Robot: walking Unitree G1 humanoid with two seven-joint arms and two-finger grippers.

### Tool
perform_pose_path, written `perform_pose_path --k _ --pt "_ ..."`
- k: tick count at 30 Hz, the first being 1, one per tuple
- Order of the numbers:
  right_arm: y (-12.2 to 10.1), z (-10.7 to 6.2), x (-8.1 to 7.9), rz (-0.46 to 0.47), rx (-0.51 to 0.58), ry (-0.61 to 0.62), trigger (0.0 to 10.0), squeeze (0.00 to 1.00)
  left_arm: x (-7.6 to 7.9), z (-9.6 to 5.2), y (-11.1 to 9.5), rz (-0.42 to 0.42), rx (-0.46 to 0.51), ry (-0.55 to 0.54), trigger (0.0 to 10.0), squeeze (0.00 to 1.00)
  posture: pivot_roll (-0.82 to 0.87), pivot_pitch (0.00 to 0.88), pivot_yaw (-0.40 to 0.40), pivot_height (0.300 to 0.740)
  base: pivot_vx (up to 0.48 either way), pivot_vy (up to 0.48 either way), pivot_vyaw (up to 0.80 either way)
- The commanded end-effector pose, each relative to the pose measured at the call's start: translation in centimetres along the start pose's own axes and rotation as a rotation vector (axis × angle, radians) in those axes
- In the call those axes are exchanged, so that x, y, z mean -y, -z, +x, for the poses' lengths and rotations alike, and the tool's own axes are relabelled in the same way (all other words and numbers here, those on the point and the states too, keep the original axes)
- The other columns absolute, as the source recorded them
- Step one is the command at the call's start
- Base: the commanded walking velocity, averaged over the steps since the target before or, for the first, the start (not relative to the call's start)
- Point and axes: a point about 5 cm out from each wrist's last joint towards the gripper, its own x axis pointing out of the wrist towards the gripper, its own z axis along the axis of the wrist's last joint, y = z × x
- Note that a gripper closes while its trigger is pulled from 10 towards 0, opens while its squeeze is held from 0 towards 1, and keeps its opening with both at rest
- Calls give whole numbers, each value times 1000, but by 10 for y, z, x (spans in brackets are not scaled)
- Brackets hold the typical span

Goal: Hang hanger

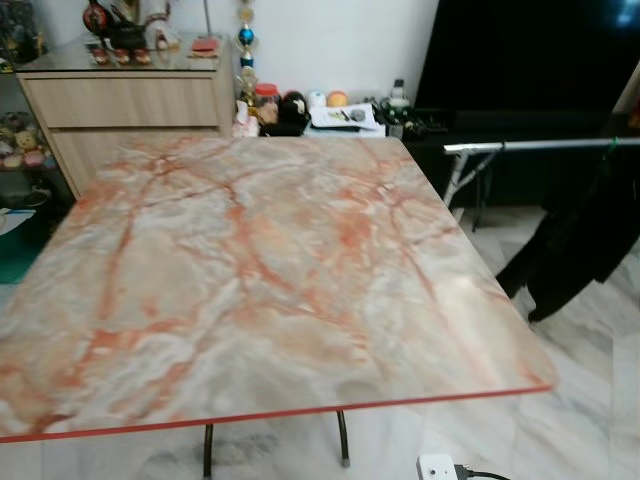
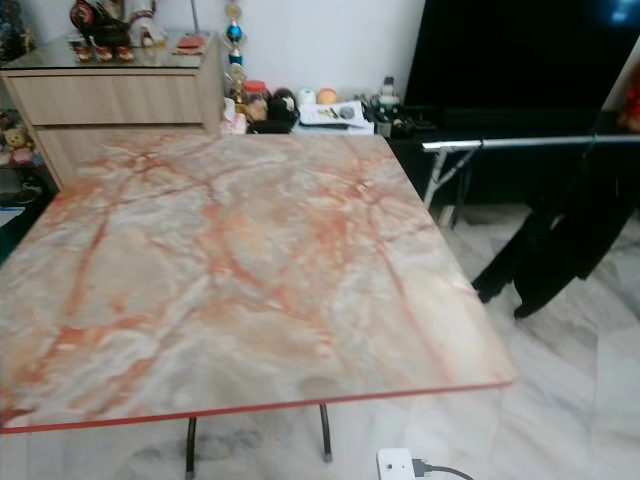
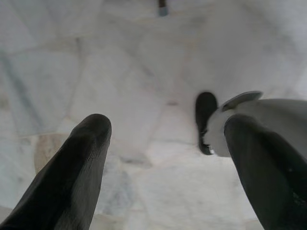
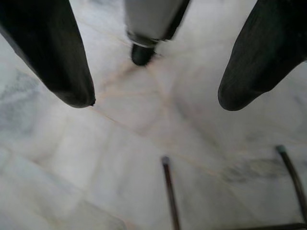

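Observation:
A silver clothes rail [image 1: 540, 146] stands to the right of the marble-patterned table [image 1: 250, 270]. A black garment [image 1: 590, 230] hangs from the rail on what looks like a green hanger hook [image 1: 612, 143]. My left gripper [image 3: 165, 139] hangs open over the white floor tiles, nothing between its fingers. My right gripper [image 4: 156, 103] is open too, pointing down at the floor beside the table's dark metal legs [image 4: 169, 191].
A wooden cabinet [image 1: 130, 105] with ornaments stands behind the table at the left. Small items crowd a low shelf [image 1: 340, 115] at the back. A white power socket [image 1: 438, 467] with a cable sits above the floor near the table's front edge. A dark screen [image 1: 530, 50] fills the back right.

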Motion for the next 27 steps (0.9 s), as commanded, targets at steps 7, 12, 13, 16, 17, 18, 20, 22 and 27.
perform_pose_path --k 7,12,13,16,17,18,20,22,27 --pt "24 -10 47 415 -43 88 10000 0 31 4 -26 36 62 140 10000 0 137 0 31 740 0 -472 0" --pt "25 -10 47 414 -46 91 10000 0 32 4 -25 39 61 143 10000 0 131 0 33 740 0 -472 0" --pt "25 -10 47 413 -46 91 10000 0 32 4 -25 39 61 144 10000 0 131 0 33 740 0 -472 0" --pt "24 -10 47 413 -46 92 10000 0 32 4 -26 38 61 145 10000 0 130 0 29 740 0 -472 0" --pt "24 -10 47 412 -46 92 10000 0 32 4 -26 38 61 145 10000 0 131 0 27 740 0 -472 0" --pt "24 -10 47 412 -45 92 10000 0 32 4 -26 37 62 145 10000 0 131 0 27 740 0 -472 0" --pt "23 -10 48 409 -42 92 10000 0 32 4 -27 33 65 145 10000 0 134 0 25 740 0 -471 0" --pt "22 -10 48 413 -38 92 10000 0 32 4 -28 30 66 144 10000 0 134 0 24 740 0 -471 0" --pt "21 -9 48 416 -35 91 10000 0 32 4 -28 26 68 142 10000 0 134 0 23 740 0 -469 0"
